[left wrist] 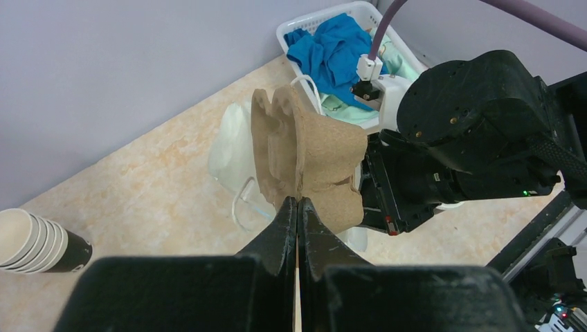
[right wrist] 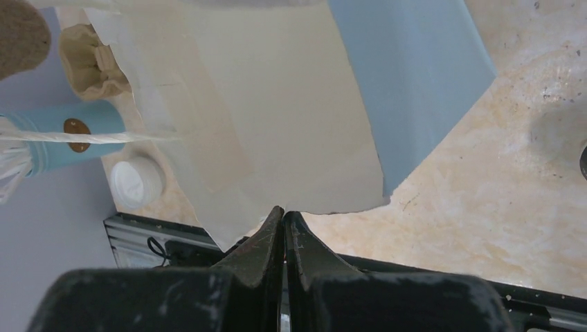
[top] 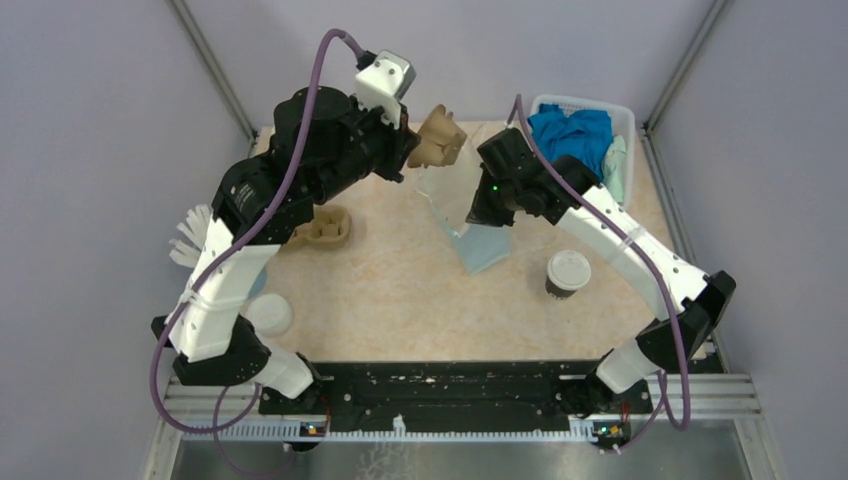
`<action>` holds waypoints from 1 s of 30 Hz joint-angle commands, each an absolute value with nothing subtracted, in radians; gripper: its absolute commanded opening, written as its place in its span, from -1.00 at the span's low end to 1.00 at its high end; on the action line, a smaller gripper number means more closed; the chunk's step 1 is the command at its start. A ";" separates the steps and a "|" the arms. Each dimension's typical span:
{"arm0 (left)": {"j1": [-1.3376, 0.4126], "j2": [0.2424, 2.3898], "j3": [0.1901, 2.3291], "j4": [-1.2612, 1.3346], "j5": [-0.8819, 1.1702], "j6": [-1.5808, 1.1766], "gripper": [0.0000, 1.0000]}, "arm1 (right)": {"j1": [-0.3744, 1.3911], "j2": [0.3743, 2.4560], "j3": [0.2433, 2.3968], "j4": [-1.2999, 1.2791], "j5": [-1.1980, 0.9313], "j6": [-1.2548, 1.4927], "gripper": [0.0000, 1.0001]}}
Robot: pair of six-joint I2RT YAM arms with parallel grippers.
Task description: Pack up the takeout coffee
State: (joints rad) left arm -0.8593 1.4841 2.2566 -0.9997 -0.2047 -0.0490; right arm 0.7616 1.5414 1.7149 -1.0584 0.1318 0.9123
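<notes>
Surrounding takeout coffee (top: 568, 272): bag (top: 485, 245), carrier (top: 438, 135), perhaps lid (top: 268, 313).

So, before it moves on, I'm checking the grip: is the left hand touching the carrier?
Touching. In the left wrist view the left hand is pinched shut on the bottom edge of the carrier.

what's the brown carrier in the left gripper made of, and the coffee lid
The cup carrier looks like moulded paper pulp: matte brown, fibrous, rough-edged. The takeout coffee's lid seems smooth white plastic, though too small to be sure.
</notes>
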 commanded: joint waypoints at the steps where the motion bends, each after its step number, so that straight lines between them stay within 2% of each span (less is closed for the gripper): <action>1: -0.864 1.488 2.260 -0.935 -0.171 -0.038 -1.00 | 0.746 1.491 1.707 -1.026 0.099 0.874 -1.00; 7: -0.864 1.475 2.167 -0.905 -0.167 -0.009 -1.00 | 0.739 1.482 1.701 -1.011 0.073 0.844 -1.00; 18: -0.864 1.546 2.175 -0.923 -0.096 0.039 -1.00 | 0.693 1.441 1.627 -0.950 -0.035 0.757 -1.00; 30: -0.902 1.611 2.134 -0.931 -0.170 0.135 -1.00 | 0.580 1.421 1.578 -0.927 -0.222 0.624 -1.00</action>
State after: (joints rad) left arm -0.8745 1.5845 2.1372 -0.9672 -0.1280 0.0750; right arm 0.6205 1.4448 1.5703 -0.9451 -0.1471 0.6994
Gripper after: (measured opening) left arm 0.006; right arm 0.005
